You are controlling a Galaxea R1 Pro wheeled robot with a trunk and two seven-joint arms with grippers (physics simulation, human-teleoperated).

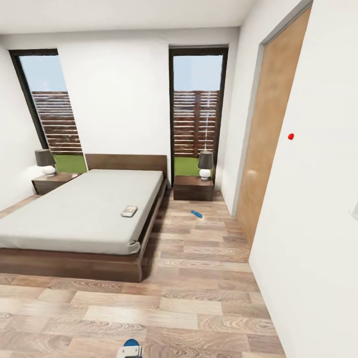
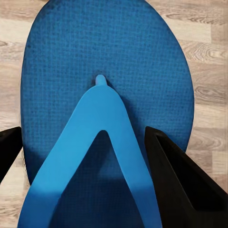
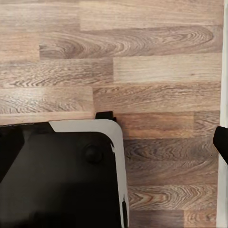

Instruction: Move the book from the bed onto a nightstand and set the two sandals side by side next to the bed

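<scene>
The bed (image 1: 74, 214) stands at the left of the bedroom, and the book (image 1: 129, 211) lies on its grey mattress near the right edge. One blue sandal (image 1: 197, 214) rests on the wood floor right of the bed, in front of the right nightstand (image 1: 194, 188). The left nightstand (image 1: 52, 182) stands across the bed. My left gripper (image 2: 85, 137) is shut on the other sandal (image 2: 99, 66), held well above the floor; this sandal (image 1: 132, 343) also peeks in at the bottom edge. A black fingertip (image 3: 222, 142) of my right gripper hangs over bare floor.
Each nightstand carries a lamp (image 1: 205, 165). A wooden door (image 1: 268, 144) and a white wall close the right side. Wood floor (image 1: 199, 278) runs between the bed and that wall. My black base (image 3: 52, 180) sits under the right wrist.
</scene>
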